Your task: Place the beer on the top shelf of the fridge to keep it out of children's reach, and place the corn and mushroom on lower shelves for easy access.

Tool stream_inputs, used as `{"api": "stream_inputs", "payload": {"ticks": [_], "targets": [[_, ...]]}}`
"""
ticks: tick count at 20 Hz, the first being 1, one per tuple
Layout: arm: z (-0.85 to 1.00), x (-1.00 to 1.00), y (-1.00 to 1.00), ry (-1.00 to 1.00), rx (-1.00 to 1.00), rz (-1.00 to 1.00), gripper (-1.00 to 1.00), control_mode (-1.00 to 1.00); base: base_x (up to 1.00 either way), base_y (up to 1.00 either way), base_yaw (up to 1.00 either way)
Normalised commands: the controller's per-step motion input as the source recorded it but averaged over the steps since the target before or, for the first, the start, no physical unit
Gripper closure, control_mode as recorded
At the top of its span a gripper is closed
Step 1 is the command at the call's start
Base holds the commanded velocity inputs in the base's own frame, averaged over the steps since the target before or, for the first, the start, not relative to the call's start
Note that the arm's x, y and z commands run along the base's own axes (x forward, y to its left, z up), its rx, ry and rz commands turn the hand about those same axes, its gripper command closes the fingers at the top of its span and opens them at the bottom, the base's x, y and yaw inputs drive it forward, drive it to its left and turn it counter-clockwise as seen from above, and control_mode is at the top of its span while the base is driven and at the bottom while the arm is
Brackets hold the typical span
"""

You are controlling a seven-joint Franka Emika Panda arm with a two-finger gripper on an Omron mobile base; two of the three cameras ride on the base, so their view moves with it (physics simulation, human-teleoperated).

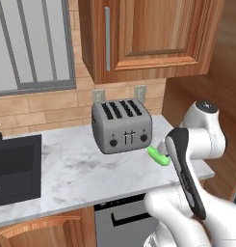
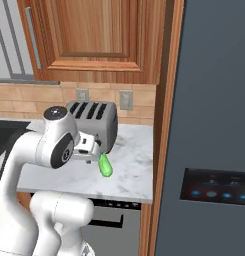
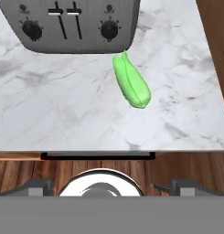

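Note:
The corn (image 1: 158,156) (image 2: 105,166) (image 3: 130,82) is a bright green pod lying on the marble counter (image 3: 54,105), just off the toaster's front right corner. My gripper (image 3: 111,186) hangs above the counter's front edge, some way short of the corn. It is open wide, with nothing between its fingertips (image 3: 36,185). The fridge (image 2: 214,100) stands to the right, its dark slate door closed and its blue-lit panel (image 2: 214,187) facing me. Its top shelf and lower shelves are hidden behind that door. The beer and the mushroom are out of view.
A silver toaster (image 1: 122,126) (image 2: 94,120) stands at the back of the counter near the wall. A black sink (image 1: 16,166) lies at the left. Wooden wall cabinets (image 1: 148,34) hang overhead, and a wooden panel (image 2: 164,125) separates counter from fridge.

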Motion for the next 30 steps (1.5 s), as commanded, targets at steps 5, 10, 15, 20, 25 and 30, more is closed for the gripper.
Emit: {"api": "stream_inputs", "payload": {"ticks": [5,10,15,20,25,30], "targets": [[-0.32,0.41,-0.34,0.09,0.0,0.0,-1.0,-1.0,0.0,0.0,0.0],[-0.28,0.33,-0.11,0.1,0.0,0.0,-1.0,-1.0,0.0,0.0,0.0],[-0.25,0.34,0.0,0.09,0.0,0.01,-1.0,-1.0,0.0,0.0,0.0],[-0.24,0.42,0.0,0.09,0.0,0.01,-1.0,-1.0,0.0,0.0,0.0],[-0.3,0.44,0.0,0.07,0.0,0.01,-1.0,-1.0,0.0,0.0,0.0],[-0.33,0.4,0.0,0.06,0.0,0.01,-1.0,-1.0,0.0,0.0,0.0]]}}
